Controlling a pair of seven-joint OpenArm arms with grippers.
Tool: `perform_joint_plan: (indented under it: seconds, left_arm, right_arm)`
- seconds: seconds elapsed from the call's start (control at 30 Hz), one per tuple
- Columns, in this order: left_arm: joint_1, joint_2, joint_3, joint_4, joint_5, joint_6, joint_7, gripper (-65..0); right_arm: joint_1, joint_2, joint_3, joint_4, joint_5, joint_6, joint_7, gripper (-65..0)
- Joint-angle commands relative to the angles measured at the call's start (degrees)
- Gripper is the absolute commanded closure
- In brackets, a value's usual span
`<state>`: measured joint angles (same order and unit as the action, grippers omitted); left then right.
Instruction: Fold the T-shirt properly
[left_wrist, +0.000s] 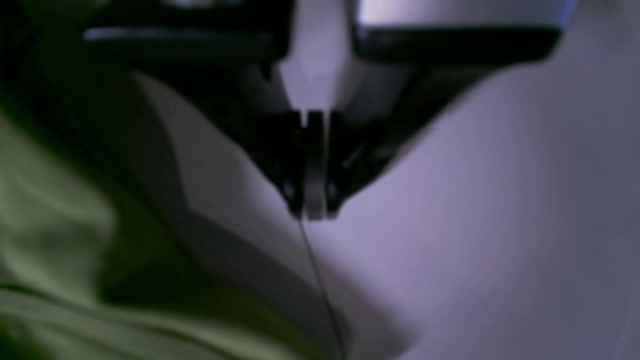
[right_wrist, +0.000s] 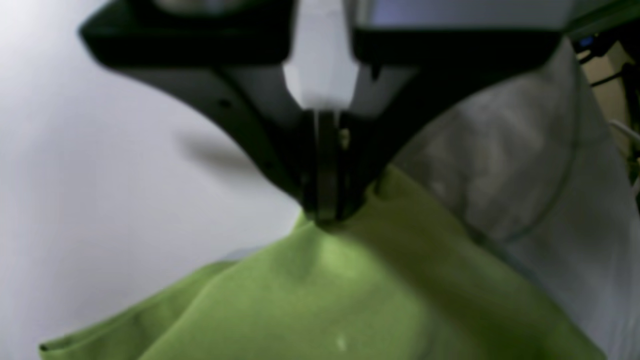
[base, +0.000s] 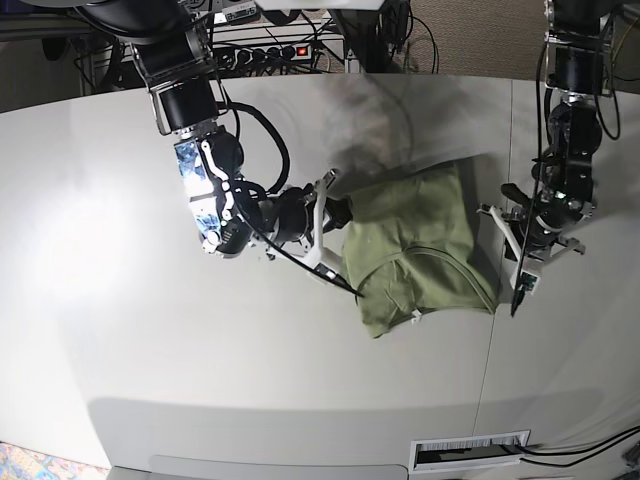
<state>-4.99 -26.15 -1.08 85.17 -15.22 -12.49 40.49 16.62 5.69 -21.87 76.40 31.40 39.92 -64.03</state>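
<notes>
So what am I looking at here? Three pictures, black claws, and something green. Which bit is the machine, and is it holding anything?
It is a robot with two arms at a white table. The wide picture looks down from above; the two close-ups come from small cameras on each wrist, looking past the hand. The green thing is a T-shirt, lying partly folded and wrinkled. The right hand, on the left of the overhead picture, is closed and pinching the shirt's edge. The left hand is closed too, but it grips nothing: it sits over bare table just beside the shirt.
</notes>
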Motion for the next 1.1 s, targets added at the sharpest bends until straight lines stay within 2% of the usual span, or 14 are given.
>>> perform_joint_plan:
  seconds: [0.0,0.1,0.17,0.4,0.5,0.7,0.83,1.07]
  left_arm:
    - [-1.18,-1.18,-0.24,3.43,-2.4,-0.04,0.28,0.0]
    - [0.15,-2.64,-0.24,11.08,-8.37,-0.07,4.57,0.0]
    - [1.81,-2.93,-0.24,15.65,-9.49,-0.07,6.14,0.0]
    - [12.52,-1.46,-0.24,24.94,-12.0,-0.07,5.92,0.0]
    - [15.52,-0.17,-0.24,25.77,-11.85,-0.11,3.08,0.0]
    - [16.39,3.23,-0.24,25.75,-11.8,-0.31,0.94,0.0]
    - [16.39,5.14,-0.22,24.83,-6.43,-0.26,-2.86,0.0]
    - [16.28,5.35,-0.22,18.47,-5.95,-0.26,-9.6,0.0]
  right_arm:
    - [1.49,-0.17,0.2,0.76,1.16,0.08,1.33,0.0]
    - [1.44,-0.33,0.15,0.76,1.22,0.08,1.33,0.0]
    - [1.18,-0.48,0.13,0.76,2.27,0.08,1.25,0.0]
    - [1.18,-0.63,0.04,0.76,5.79,0.08,1.75,0.0]
    - [1.18,-0.66,0.04,0.76,5.68,0.08,3.76,0.0]
    - [1.18,-2.1,0.07,0.76,5.88,0.08,3.04,0.0]
    - [1.33,-2.21,0.07,0.81,5.88,0.08,3.17,0.0]
    - [1.31,-2.19,0.13,1.29,5.88,0.08,2.47,0.0]
